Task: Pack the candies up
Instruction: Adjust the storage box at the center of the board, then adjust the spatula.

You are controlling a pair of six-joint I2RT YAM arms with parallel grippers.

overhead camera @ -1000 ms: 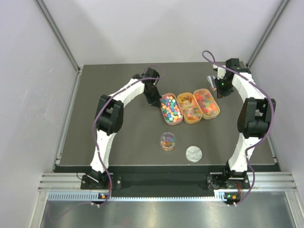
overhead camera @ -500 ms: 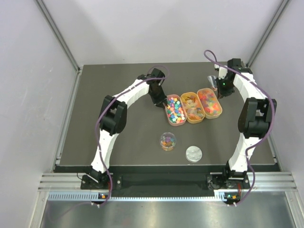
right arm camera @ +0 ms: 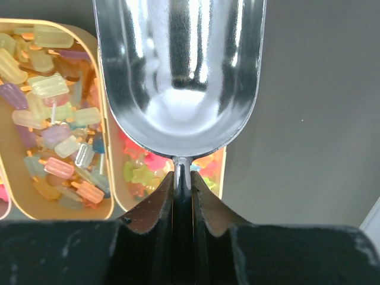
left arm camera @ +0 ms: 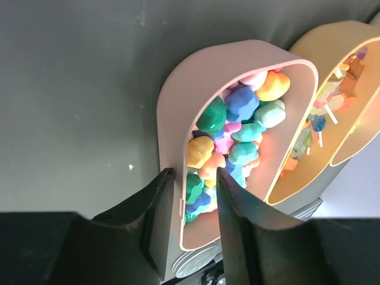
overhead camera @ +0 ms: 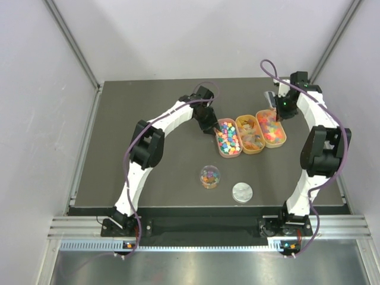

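Three oval trays, the left one pink and the others yellow-orange, hold the candies: multicoloured pieces [overhead camera: 229,139] in the left tray [overhead camera: 221,123], pale ones [overhead camera: 252,136] in the middle, red-orange ones [overhead camera: 272,128] on the right. My left gripper [overhead camera: 212,127] stands astride the left tray's near rim [left arm camera: 172,107]. One finger [left arm camera: 155,196] is outside against the wall. The other [left arm camera: 228,202] is inside among the candies [left arm camera: 243,107], with a gap to the wall, so the gripper [left arm camera: 194,173] is open. My right gripper [right arm camera: 183,172] is shut on the handle of a steel scoop [right arm camera: 178,77], which hangs empty over the right tray [right arm camera: 221,172].
A small round clear jar [overhead camera: 209,176] with a few candies inside stands nearer the front, its silver lid [overhead camera: 241,192] flat beside it. The middle tray [right arm camera: 53,107] holds lolly-shaped pieces. White walls and metal rails enclose the dark table [overhead camera: 148,154].
The three trays have slid to the right together with my left gripper, which has since opened off the left tray's rim. My right arm shifted slightly right with the scoop.
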